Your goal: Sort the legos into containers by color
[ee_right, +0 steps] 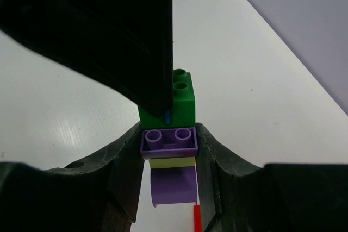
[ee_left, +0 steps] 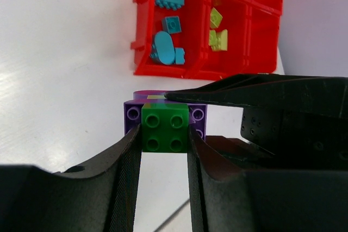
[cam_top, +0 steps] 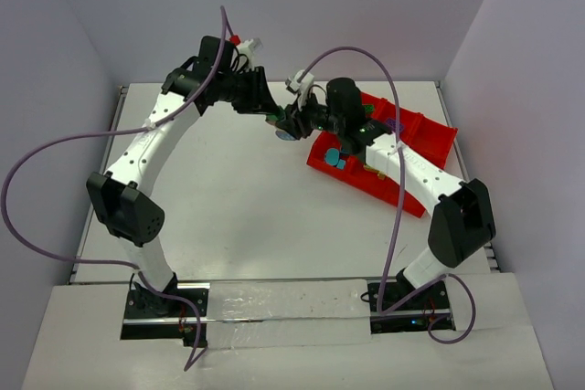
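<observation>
A multicolour lego clump (cam_top: 285,128) is held in the air between both grippers, left of the red tray (cam_top: 439,137). My left gripper (ee_left: 165,137) is shut on its green brick (ee_left: 165,129), which is stuck to a purple brick (ee_left: 132,114). My right gripper (ee_right: 168,146) is shut on that purple brick (ee_right: 168,140); a yellow-green plate (ee_right: 171,162) and a curved purple piece (ee_right: 173,186) hang below it. The green brick (ee_right: 184,100) sits at the far side, partly hidden by the left gripper's finger (ee_right: 119,36). The two grippers meet above the table (cam_top: 228,207).
The red tray (ee_left: 142,32) lies just beyond the clump. One compartment holds teal bricks (ee_left: 164,48), the neighbouring one yellow-green bricks (ee_left: 218,38). The right gripper's dark finger (ee_left: 261,93) crosses the left wrist view. Grey walls stand at the back and sides.
</observation>
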